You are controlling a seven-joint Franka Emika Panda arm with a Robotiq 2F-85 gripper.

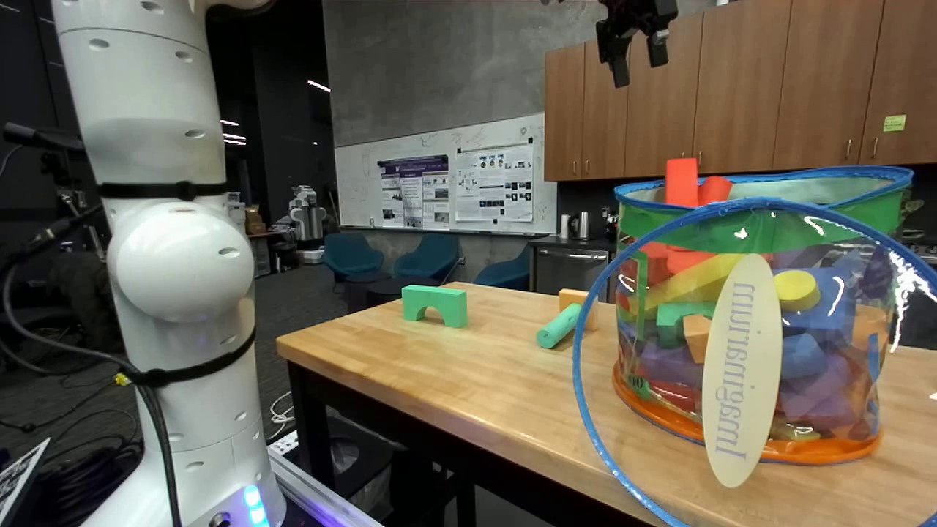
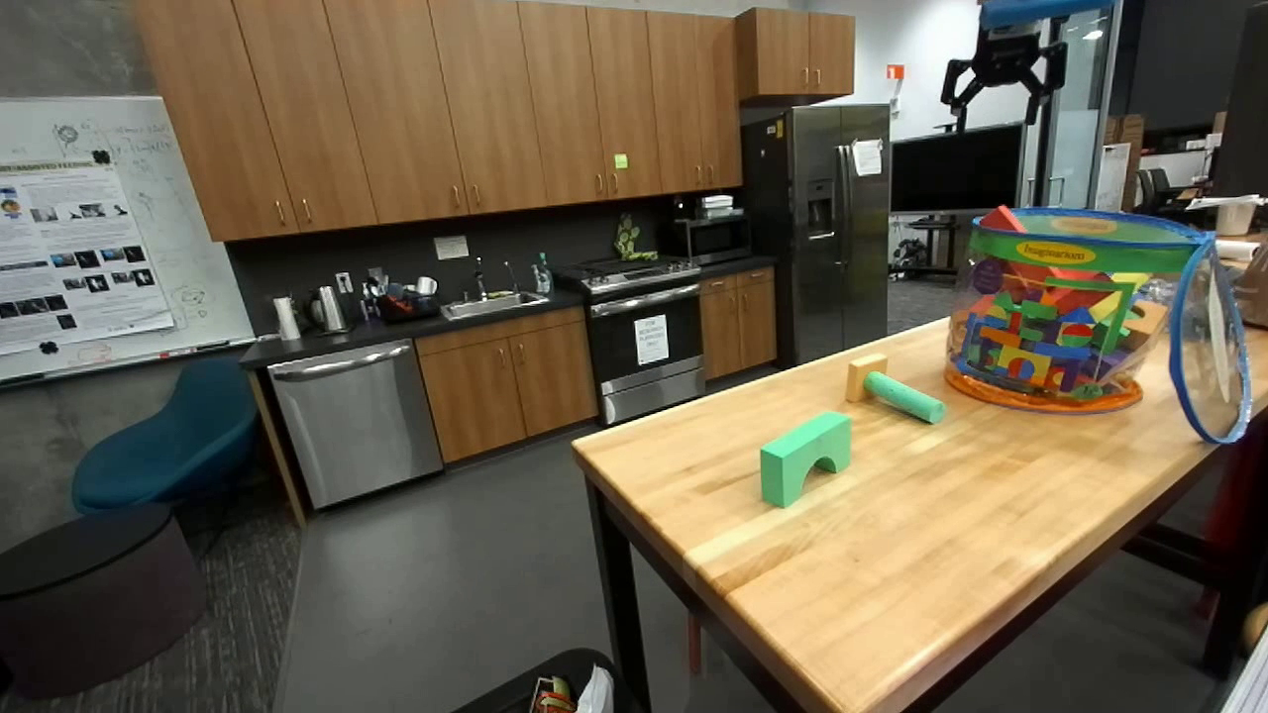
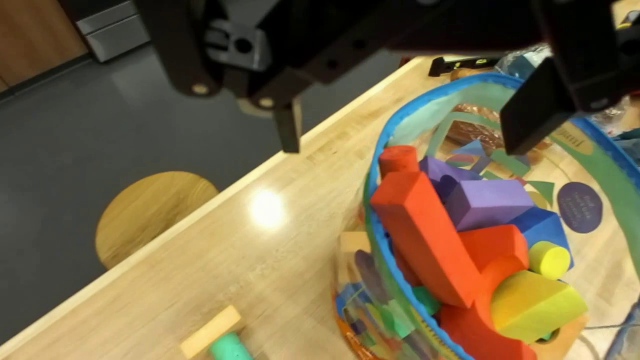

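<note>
The claw (image 2: pixel 997 114) is hanging above the bag (image 2: pixel 1129 256), spread apart and empty. I'm watching the orange block (image 2: pixel 858 378) sitting by the green cylinder (image 2: pixel 904 397), which a bump could be rolling away; the red block (image 2: pixel 1003 220) is poking out the bag's top, where my swinging low could be knocking it loose.

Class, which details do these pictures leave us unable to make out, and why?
In an exterior view: how the robot arm reaches the gripper, cut off by the top edge.
Wrist view: print on the round purple label, too small and blurred.
Wrist view: what lies under the long red block, which covers it.
</note>
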